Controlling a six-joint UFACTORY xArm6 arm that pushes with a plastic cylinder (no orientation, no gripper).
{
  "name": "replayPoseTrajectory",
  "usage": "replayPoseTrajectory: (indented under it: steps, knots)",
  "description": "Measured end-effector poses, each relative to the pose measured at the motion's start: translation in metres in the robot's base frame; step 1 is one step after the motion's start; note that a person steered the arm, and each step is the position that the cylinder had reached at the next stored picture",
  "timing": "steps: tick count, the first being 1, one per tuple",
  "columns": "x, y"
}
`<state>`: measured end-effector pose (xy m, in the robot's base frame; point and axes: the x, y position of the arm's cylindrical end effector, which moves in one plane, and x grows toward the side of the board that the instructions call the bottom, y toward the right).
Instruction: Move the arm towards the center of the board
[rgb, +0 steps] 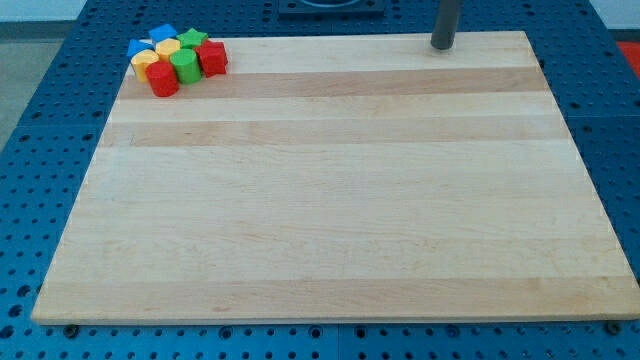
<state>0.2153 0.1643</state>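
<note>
At the far edge of the board (330, 200), right of its middle, my tip (442, 46) rests just inside the rim. Rod is straight, dark, upright in this view; upper part runs out of frame at the top. No fingers on this rig, so nothing is open, clenched or grasping: only a bare rod end on the wood.

Target of the task is the board's centre, a bare stretch of pale wood nearer the camera and left of the tip. Nothing lies between tip and centre.

Blocks sit packed together in the far left corner, well apart from the tip:
- red cylinder (164, 82), nearest of the cluster
- green cylinder (184, 66)
- red block (213, 58), right end of the cluster
- yellow blocks (147, 64)
- blue blocks (162, 34), farthest back
- green star-like block (192, 39)
Exact shapes at the back are hard to make out.

Handling judgement: nothing to take hold of here; the thing moved is the rod itself, stiff and rigid. Board looks smooth and flat, so the tip should slide easily. Blocks look small and light and would scoot at a touch, but a straight diagonal path to centre should stay well clear of them.
</note>
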Motion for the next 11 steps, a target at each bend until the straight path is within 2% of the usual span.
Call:
replayPoseTrajectory:
  steps: [6,8,11]
  knots:
    - [-0.004,-0.03]
    - [-0.022,-0.076]
    - [-0.023,-0.157]
